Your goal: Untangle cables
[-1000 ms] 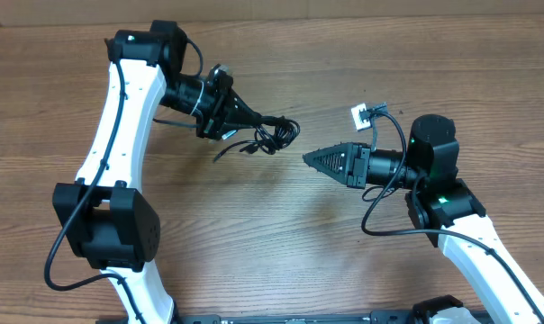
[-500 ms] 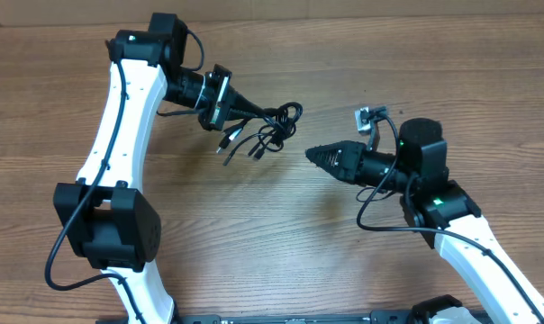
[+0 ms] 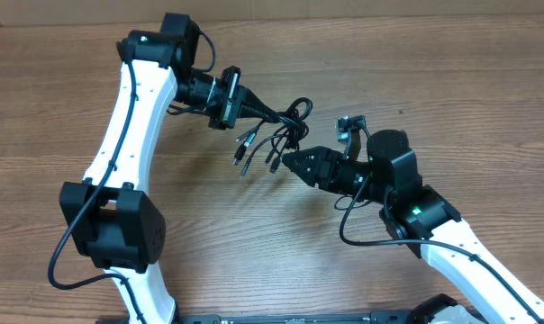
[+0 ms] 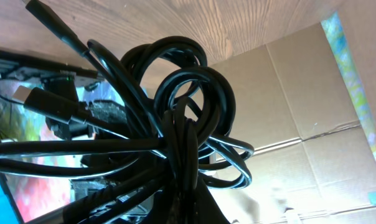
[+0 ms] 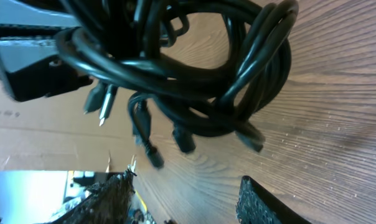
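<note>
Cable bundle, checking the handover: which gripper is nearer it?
Left. The left gripper is clamped on the cable bundle; the right gripper, open, sits just short of it.

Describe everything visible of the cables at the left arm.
The cables are thin, glossy black, rubbery-looking cords wound into a tangled clump of loops. Several loose ends with small plugs, one silver-tipped, dangle toward the wooden table. The left end effector is shut on the clump, which appears lifted off the wood. The right end effector is open nearby, not touching it.
</note>
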